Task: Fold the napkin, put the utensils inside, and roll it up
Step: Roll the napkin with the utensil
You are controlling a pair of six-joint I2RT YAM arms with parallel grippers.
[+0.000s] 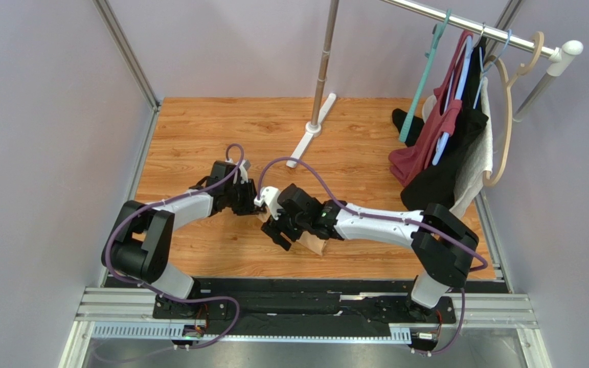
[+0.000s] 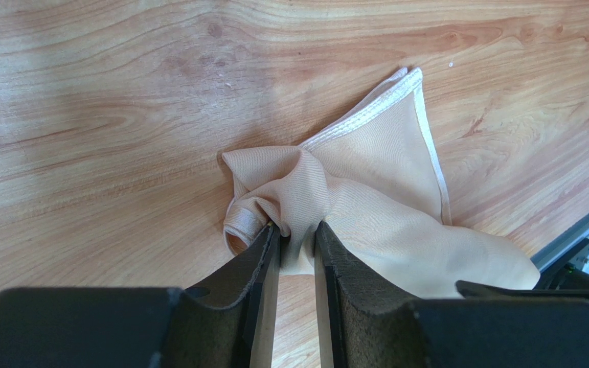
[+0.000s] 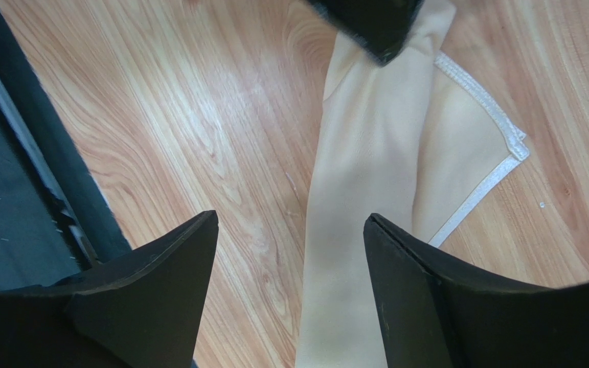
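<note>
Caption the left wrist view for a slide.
Left claw pinches a bunched fold of the peach napkin on the wooden table.

The left arm (image 1: 186, 205) reaches forward and inward from its base, elbow raised and wrist angled down. The left claw (image 2: 296, 230) has its jaws drawn close together, pinching a bunched fold of napkin (image 2: 367, 222). The right arm (image 1: 374, 222) stretches low to the left and meets the other near the centre. The right claw (image 3: 290, 218) is spread wide and grips nothing.
</note>
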